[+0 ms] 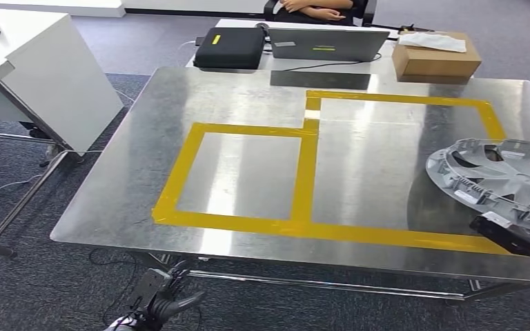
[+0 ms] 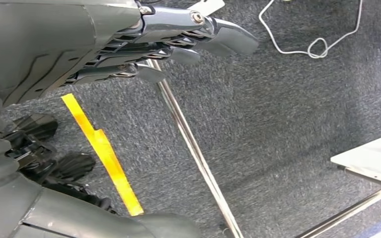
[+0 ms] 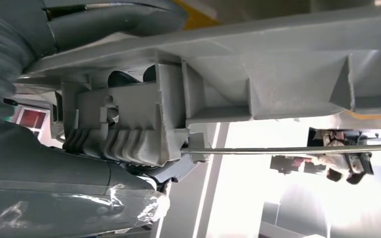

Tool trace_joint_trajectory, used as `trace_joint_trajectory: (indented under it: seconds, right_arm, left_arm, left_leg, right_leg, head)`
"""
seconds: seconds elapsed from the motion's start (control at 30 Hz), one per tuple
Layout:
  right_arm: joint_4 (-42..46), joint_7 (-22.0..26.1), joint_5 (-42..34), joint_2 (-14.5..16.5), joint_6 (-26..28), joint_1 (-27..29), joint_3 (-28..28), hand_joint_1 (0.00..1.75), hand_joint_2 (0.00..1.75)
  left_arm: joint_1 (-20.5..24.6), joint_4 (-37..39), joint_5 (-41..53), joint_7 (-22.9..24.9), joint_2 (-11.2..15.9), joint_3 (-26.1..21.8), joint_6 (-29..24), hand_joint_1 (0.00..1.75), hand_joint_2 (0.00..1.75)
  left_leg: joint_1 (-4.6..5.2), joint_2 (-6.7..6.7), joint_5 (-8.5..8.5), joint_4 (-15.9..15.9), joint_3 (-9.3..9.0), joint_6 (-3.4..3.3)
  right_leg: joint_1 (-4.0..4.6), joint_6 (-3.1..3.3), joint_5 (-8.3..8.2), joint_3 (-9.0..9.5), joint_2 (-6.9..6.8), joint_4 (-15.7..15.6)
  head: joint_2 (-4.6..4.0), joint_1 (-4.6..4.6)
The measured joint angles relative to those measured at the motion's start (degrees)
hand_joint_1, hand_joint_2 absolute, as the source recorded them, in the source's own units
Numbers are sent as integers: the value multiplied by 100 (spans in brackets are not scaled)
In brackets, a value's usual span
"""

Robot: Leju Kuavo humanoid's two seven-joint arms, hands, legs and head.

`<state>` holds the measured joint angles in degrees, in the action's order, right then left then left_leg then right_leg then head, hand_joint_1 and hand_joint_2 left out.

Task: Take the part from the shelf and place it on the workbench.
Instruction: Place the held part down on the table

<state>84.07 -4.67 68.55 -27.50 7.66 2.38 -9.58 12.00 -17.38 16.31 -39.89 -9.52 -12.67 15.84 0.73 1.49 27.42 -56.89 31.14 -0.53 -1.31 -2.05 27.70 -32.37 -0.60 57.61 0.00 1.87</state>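
Note:
The part is a grey plastic wheel cover [image 1: 500, 172], held over the right end of the steel workbench [image 1: 248, 89], above the right-hand yellow-taped rectangle [image 1: 400, 165]. My right hand [image 1: 524, 227] grips its near rim at the picture's right edge. In the right wrist view the cover's ribbed inner rim [image 3: 258, 84] lies close across my right hand [image 3: 79, 148], whose fingers it hides. My left hand [image 1: 159, 300] hangs below the bench's front edge with nothing in it. In the left wrist view my left hand [image 2: 144, 44] has its fingers stretched out over grey carpet.
At the bench's far edge stand a black bag [image 1: 231, 47], an open laptop [image 1: 328, 43] and a cardboard box [image 1: 435, 58]. A person sits behind them with arms folded [image 1: 314, 9]. A white desk [image 1: 34, 69] stands to the left. Bench legs [image 2: 198, 153] cross the carpet.

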Motion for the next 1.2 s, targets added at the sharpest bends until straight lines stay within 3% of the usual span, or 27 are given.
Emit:
trace_joint_trajectory:
  seconds: [0.2,0.43,0.63,0.83,1.2]
  right_arm:
    - [-420,106,476,2,7,-421,212,175,175]
    - [-1254,4,949,188,-228,-1511,1147,175,175]
    - [-1704,-4,995,411,-244,-2055,1696,175,175]
    - [-2000,-4,994,598,-181,-2322,2020,175,175]
    - [-2197,-1,954,652,-113,-2430,2192,175,175]
  left_arm:
    - [16,0,69,3,-10,-3,25,0,175]
    - [106,0,171,52,-96,-3,45,0,175]
    - [121,0,197,75,-102,-3,46,0,175]
    - [132,0,231,70,-103,-3,86,0,175]
    - [132,0,340,1,-99,6,15,0,175]
  left_leg:
    - [0,3,-5,0,13,-5]
    - [0,8,-26,0,21,-8]
    - [0,6,-32,0,28,-8]
    - [-1,6,-35,0,30,-11]
    - [0,6,-35,-2,33,-11]
  right_leg:
    - [0,-5,-6,-9,7,1]
    - [0,-4,-25,-23,13,1]
    - [2,0,-29,-28,10,2]
    - [3,0,-30,-29,7,2]
    - [1,-4,-35,-29,7,1]
  head:
    - [0,0]
    - [0,1]
    - [0,0]
    - [0,1]
    - [0,1]
